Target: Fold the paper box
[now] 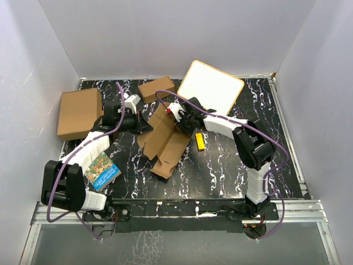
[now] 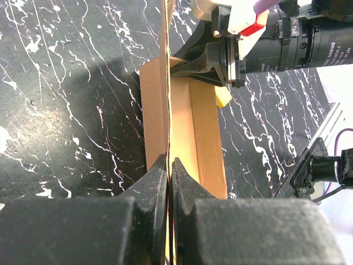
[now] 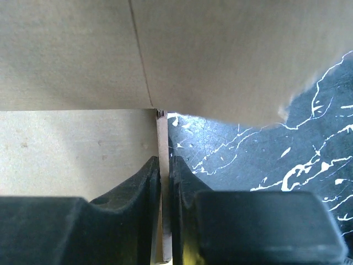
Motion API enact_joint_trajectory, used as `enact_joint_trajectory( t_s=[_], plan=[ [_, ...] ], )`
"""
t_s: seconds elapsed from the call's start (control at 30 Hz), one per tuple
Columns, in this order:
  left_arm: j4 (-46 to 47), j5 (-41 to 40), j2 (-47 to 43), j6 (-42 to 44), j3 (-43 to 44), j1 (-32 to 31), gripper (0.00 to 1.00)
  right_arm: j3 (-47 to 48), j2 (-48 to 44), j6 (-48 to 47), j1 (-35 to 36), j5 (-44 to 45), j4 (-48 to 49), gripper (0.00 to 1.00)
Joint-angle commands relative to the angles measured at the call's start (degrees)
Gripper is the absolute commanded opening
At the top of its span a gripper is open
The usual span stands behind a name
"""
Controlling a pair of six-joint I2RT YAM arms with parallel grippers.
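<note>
Cardboard pinched from both ends at once. The paper box [image 1: 165, 142] lies mostly unfolded on the black marble table [image 1: 231, 171], right between the two sets of jaws.

On the left gripper [image 2: 169, 172], the jaws are squeezed almost together on a thin upright panel of the box. The sheet's edge runs straight out ahead from between the fingers [image 2: 154, 187]. The box floor and a low side wall lie just ahead and to the right of them.

Same deal with the right gripper [image 3: 164, 165]: jaws nearly closed, with just the thickness of a cardboard wall clamped between them. A big flap fills the view above those jaws, flat board spreads off to their left, and table shows to their right.

From the left wrist cam, the right gripper sits at the far end of the box, straight ahead of the left jaws and touching the cardboard. A little yellow block [image 2: 222, 97] pokes out just beside it.

From the top, a bigger brown carton [image 1: 80, 113] sits well to the left of the left jaws, a white board [image 1: 210, 88] is behind the right ones, and a colourful packet [image 1: 102, 170] lies beside the left arm.
</note>
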Motion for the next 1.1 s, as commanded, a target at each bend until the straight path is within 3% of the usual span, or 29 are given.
enact_joint_trajectory(
  t_s=[0.0, 0.17, 0.27, 0.37, 0.53, 0.63, 0.87, 1.07],
  plan=[
    [1.07, 1.00, -0.39, -0.05, 0.78, -0.24, 0.00, -0.03, -0.32, 0.30, -0.13, 3.10, 3.65, 0.13],
    [1.19, 0.94, -0.39, 0.69, 0.87, -0.25, 0.00, 0.81, -1.30, 1.38, -0.28, -0.24, 1.91, 0.14],
    [-0.96, 0.45, -0.39, 4.03, 2.07, -0.21, 0.00, 1.89, -3.45, 1.49, -1.75, -6.66, -0.99, 0.50],
    [-4.47, -0.51, -0.39, 9.62, 4.26, -0.24, 0.00, 1.47, -8.04, -0.41, -4.62, -14.81, -3.32, 0.66],
    [-12.06, 3.97, 2.15, 20.28, 8.65, -0.18, 0.00, -3.53, -16.99, -3.28, -14.21, -38.86, -4.46, 0.73],
    [-15.56, 9.09, 4.57, 24.94, 10.79, -0.17, 0.00, -7.11, -20.85, -2.30, -20.66, -47.44, -2.66, 0.73],
    [-27.81, 17.12, 16.80, 34.53, 22.26, -0.25, 0.00, -14.76, -26.11, 1.07, -28.37, -56.16, 6.39, 0.73],
    [-40.91, 15.16, 26.98, 44.60, 36.88, -1.12, 0.00, -21.04, -26.77, 0.56, -28.83, -60.47, 14.65, 0.84]
  ],
)
